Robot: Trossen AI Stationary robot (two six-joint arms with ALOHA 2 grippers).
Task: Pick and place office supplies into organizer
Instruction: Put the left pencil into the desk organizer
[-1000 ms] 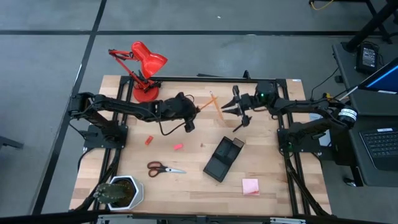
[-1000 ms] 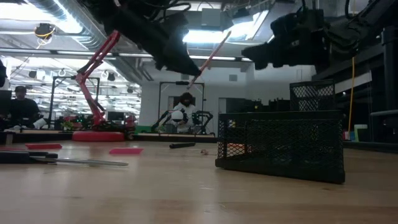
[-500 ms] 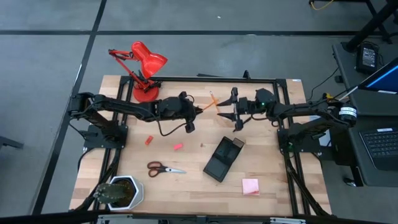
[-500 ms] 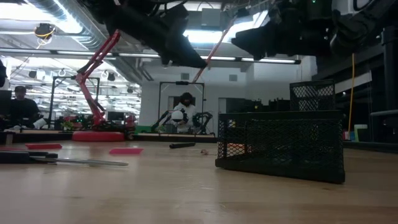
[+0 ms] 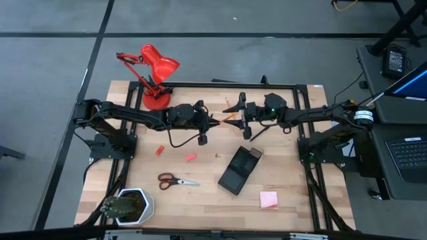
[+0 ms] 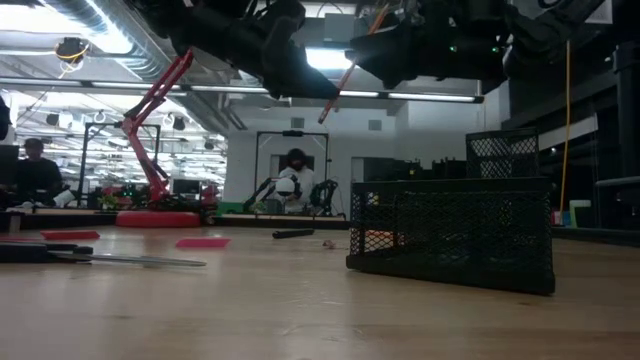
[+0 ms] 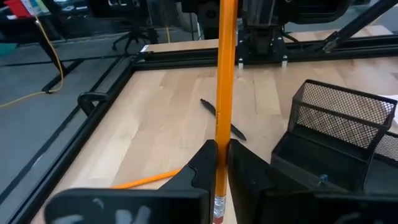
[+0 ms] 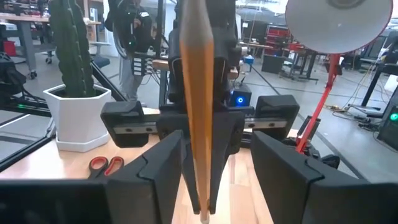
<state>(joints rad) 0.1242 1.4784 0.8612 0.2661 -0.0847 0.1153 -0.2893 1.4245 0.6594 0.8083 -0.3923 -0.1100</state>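
Note:
My left gripper (image 5: 212,119) is shut on an orange pencil (image 7: 224,74) above the table's far middle. The pencil juts toward my right gripper (image 5: 235,117), which is open, its fingers (image 8: 155,168) standing on either side of the pencil's free end (image 8: 198,124). Whether they touch it, I cannot tell. The black mesh organizer (image 5: 240,170) lies flat nearer the front. A second pencil (image 7: 146,180) and a black pen (image 7: 222,118) lie on the table. The red-handled scissors (image 5: 177,180), two red eraser pieces (image 5: 191,157) and the pink sticky pad (image 5: 269,199) lie apart. My left gripper pinches the pencil's shaft (image 7: 221,146) between its two fingers, a little way from the eraser end (image 7: 217,214). The fingers lie across the pencil. The pencil is lifted clear of the table, slanting up in the low view (image 6: 345,75), its long part reaching toward the right arm.
A red desk lamp (image 5: 157,70) stands at the far left. A green plant in a white pot (image 5: 130,205) stands at the near left corner. A black frame (image 5: 200,85) runs round the table's edges. People show in the room beyond.
My right gripper has gone toward the table's left, up to the pencil held by my left gripper, and its open fingers now stand around the pencil's free end. The pencil stays held clear of the table.

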